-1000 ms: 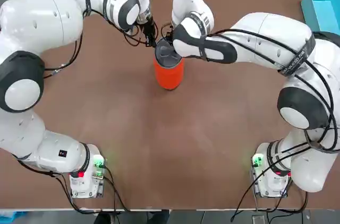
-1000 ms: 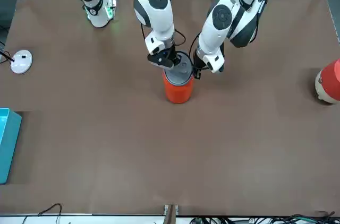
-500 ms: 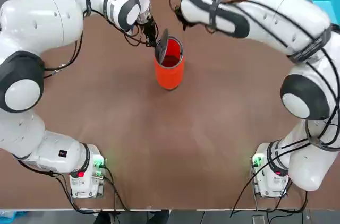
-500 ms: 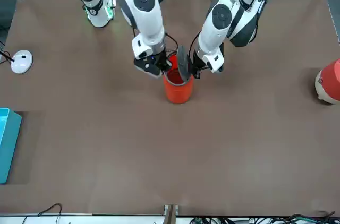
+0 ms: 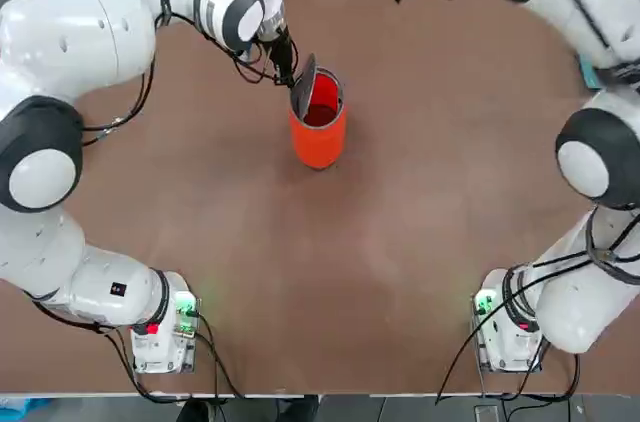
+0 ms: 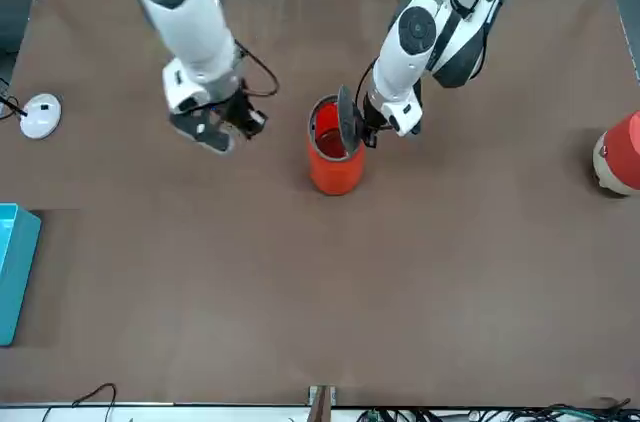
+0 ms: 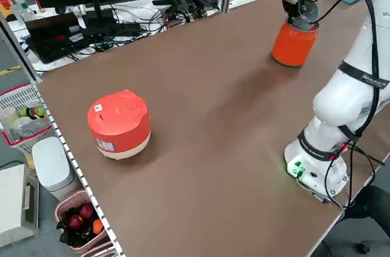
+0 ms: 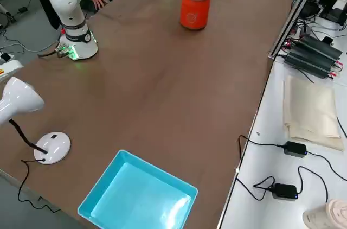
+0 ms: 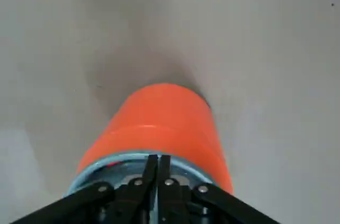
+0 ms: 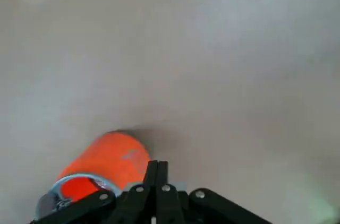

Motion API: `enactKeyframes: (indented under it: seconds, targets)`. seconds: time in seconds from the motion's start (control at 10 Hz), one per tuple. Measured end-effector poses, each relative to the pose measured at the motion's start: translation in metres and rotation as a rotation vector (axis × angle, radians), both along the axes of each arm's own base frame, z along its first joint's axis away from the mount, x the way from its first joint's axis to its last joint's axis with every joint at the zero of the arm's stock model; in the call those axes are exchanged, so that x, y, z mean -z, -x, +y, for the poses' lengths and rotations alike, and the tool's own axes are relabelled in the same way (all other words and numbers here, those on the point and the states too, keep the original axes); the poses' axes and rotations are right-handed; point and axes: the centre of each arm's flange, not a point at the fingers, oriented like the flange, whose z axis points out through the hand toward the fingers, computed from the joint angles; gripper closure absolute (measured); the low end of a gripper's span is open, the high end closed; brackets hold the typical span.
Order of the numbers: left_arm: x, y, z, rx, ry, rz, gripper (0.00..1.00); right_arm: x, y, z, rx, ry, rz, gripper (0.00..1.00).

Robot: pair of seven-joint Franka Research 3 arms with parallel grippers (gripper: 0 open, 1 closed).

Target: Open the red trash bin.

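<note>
jaws of the left gripper (image 6: 368,132) are pinched together at the bin's rim beside the tipped lid (image 5: 303,85); those of the right gripper (image 6: 222,124), also closed and empty, have pulled away toward the worktop's far right. half a second ago they were beside the red trash bin (image 5: 318,127), mid-worktop toward the far edge. red interior shows: opening looks done.

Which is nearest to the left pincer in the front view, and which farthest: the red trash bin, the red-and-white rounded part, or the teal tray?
From the left pincer:
1. The red trash bin, right beside it, lid tipped up.
2. The red-and-white rounded part, at the picture's right edge.
3. The teal tray, at the far left edge, beyond the right pincer.
</note>
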Motion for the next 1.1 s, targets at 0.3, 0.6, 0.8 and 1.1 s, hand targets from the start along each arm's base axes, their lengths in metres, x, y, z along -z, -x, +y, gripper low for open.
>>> enactKeyframes:
  seconds: [0.3,0.6,0.8,1.1]
  targets:
    - [-0.095,-0.038,0.036,0.115,-0.018,-0.002,0.64,-0.039,-0.016,-0.113,-0.042,0.081,-0.03,0.92]
    - [-0.186,-0.085,0.13,0.249,-0.093,-0.12,0.23,-0.056,-0.024,-0.254,-0.224,0.102,-0.001,0.84]
    - [-0.202,-0.094,0.16,0.446,-0.112,-0.162,0.0,-0.073,-0.013,-0.337,-0.297,0.095,-0.021,0.55]
    - [-0.21,-0.103,0.23,0.828,-0.116,-0.123,0.0,-0.085,0.001,-0.369,-0.357,0.109,-0.046,0.1]
